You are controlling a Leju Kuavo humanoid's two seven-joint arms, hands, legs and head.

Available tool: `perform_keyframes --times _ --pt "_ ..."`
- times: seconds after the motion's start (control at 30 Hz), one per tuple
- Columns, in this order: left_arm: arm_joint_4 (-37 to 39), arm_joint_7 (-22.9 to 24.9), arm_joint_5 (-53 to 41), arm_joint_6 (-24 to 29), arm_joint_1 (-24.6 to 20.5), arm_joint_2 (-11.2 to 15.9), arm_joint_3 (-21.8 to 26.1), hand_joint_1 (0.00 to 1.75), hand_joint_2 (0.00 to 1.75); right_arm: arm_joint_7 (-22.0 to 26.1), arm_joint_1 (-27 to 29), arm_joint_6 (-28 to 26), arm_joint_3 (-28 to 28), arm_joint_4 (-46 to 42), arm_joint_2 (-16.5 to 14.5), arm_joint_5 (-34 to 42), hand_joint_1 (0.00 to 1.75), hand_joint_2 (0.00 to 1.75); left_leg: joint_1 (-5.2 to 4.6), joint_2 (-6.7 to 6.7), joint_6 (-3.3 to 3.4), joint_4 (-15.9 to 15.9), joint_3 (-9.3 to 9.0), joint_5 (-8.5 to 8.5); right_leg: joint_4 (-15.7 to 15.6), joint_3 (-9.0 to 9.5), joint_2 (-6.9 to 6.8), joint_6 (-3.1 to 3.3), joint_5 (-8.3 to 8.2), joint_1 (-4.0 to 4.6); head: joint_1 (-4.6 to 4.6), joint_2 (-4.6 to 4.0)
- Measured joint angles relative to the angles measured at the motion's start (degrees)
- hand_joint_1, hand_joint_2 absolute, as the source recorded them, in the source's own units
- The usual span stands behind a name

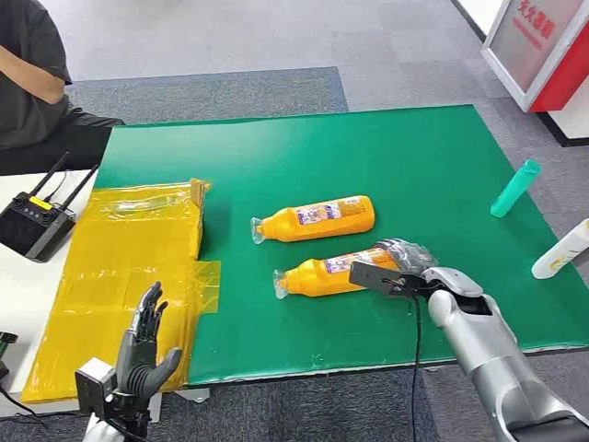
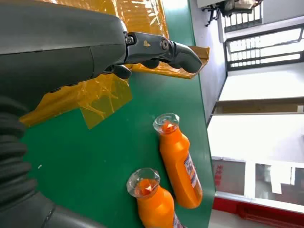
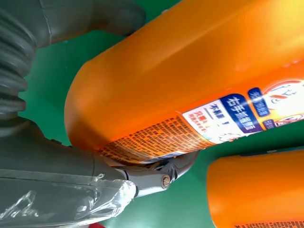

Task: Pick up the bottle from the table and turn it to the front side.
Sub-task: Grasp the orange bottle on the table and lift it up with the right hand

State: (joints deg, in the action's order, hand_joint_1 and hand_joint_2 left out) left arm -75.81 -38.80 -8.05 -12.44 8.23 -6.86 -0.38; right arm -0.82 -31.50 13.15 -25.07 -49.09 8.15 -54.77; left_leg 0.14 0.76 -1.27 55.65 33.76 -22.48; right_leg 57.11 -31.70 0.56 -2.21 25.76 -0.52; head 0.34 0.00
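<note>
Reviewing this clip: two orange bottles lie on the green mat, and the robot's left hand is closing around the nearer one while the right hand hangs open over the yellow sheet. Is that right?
The hands are swapped. In the head view the right hand is on the nearer orange bottle, its fingers curling under it in the right wrist view. The left hand is the open one, over the yellow sheet. Both bottles, including the farther orange bottle, do lie on the green mat.

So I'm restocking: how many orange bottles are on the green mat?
2. The near bottle lies in the right robot hand; the far bottle lies just behind it.
</note>
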Motion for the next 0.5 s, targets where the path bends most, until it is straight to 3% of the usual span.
perform_keyframes --times 0.2,0.3,0.5 --pt "0.1 0.0 0.1 0.0 0.0 0.1 -0.1 0.00 1.75 0.6 -0.5 -0.5 -0.6 0.8 0.2 0.6 1.75 1.75 0.00 0.00 0.00 0.0 -0.04 0.00 0.0 0.04 0.00 0.00 0.00 0.00 -0.01 0.00" --pt "0.2 0.0 0.6 0.3 0.2 0.4 -0.3 0.00 1.75 1.8 0.7 -5.6 -1.9 0.1 1.0 4.5 1.75 1.75 0.00 0.01 -0.02 0.0 -0.09 0.03 0.0 0.11 -0.02 -0.02 -0.05 0.00 0.01 0.00" --pt "0.2 0.0 0.7 0.2 1.0 0.6 -0.3 0.00 1.75 2.6 9.0 -12.9 -0.9 -10.2 1.4 9.3 1.75 1.75 0.00 0.03 -0.02 0.0 0.13 0.02 0.0 -0.07 -0.03 -0.04 -0.04 0.00 0.00 0.00"
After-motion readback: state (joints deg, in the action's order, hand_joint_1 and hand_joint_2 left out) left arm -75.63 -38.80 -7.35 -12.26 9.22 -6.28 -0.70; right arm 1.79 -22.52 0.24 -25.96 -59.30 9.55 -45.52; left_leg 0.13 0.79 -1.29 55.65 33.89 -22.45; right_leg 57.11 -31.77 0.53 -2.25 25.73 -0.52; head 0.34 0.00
